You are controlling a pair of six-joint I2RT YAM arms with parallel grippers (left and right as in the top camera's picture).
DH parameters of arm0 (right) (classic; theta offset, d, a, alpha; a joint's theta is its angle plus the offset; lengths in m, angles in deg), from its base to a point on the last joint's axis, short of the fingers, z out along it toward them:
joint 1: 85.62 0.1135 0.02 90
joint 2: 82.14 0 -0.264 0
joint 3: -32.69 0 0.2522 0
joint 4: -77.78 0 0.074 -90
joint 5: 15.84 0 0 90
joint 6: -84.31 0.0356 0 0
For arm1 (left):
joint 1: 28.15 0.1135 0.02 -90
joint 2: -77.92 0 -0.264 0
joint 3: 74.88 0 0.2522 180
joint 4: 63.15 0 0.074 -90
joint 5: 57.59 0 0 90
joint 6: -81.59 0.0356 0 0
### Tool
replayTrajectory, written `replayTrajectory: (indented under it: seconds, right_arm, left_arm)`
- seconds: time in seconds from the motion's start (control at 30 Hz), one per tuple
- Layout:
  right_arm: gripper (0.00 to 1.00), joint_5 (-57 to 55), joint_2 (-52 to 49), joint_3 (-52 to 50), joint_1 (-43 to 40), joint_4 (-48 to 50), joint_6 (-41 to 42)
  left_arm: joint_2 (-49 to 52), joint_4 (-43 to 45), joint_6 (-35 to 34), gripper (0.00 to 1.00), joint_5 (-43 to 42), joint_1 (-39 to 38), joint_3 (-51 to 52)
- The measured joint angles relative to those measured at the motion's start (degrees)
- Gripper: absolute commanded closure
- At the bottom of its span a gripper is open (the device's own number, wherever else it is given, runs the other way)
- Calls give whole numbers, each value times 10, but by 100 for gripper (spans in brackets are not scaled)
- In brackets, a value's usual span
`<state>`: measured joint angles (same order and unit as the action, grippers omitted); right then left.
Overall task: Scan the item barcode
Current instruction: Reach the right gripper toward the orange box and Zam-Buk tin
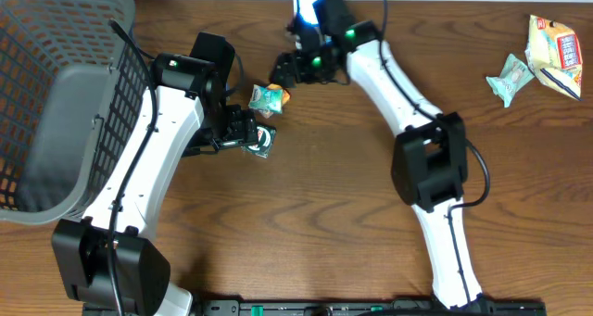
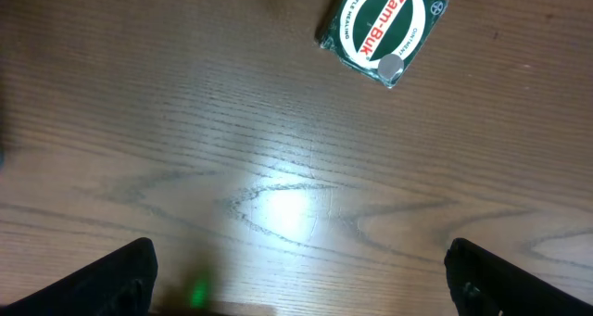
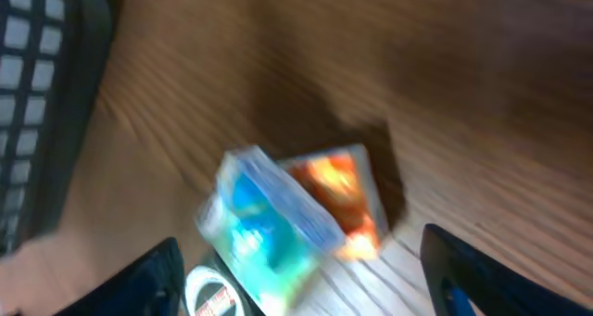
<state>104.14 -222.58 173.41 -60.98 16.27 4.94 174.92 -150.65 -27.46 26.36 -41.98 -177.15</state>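
So, both jaws gape empty, packet [image 3: 287,219] framed between the right ones, probably lined up for a grab.

Zam-Buk box [image 2: 382,31]: square, green, white oval label with red lettering, lying flat, label up, centre-left of table | two snack packets [image 1: 267,97]: teal on top of orange, crinkled, lying just beyond box, not touching it
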Motion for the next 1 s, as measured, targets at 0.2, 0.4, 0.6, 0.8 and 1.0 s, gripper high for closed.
replayTrajectory:
  seconds: [0.2, 0.4, 0.6, 0.8, 1.0]
  right_arm:
    - [32, -56, 0, 0, 25, 11, 12]
    - [33, -98, 0, -9, 40, 12, 13]
    - [34, -106, 0, -45, 49, 22, 8]
    - [82, -101, 0, -73, 50, 47, 3]
    - [99, -101, 0, -74, 49, 49, -1]
  left_arm:
    - [0, 0, 0, 3, 0, 0, 0]
    - [0, 0, 0, 2, 0, 0, 0]
    - [0, 0, 0, 2, 0, 0, 0]
    - [0, 0, 0, 2, 0, 0, 0]
    - [0, 0, 0, 2, 0, 0, 0]
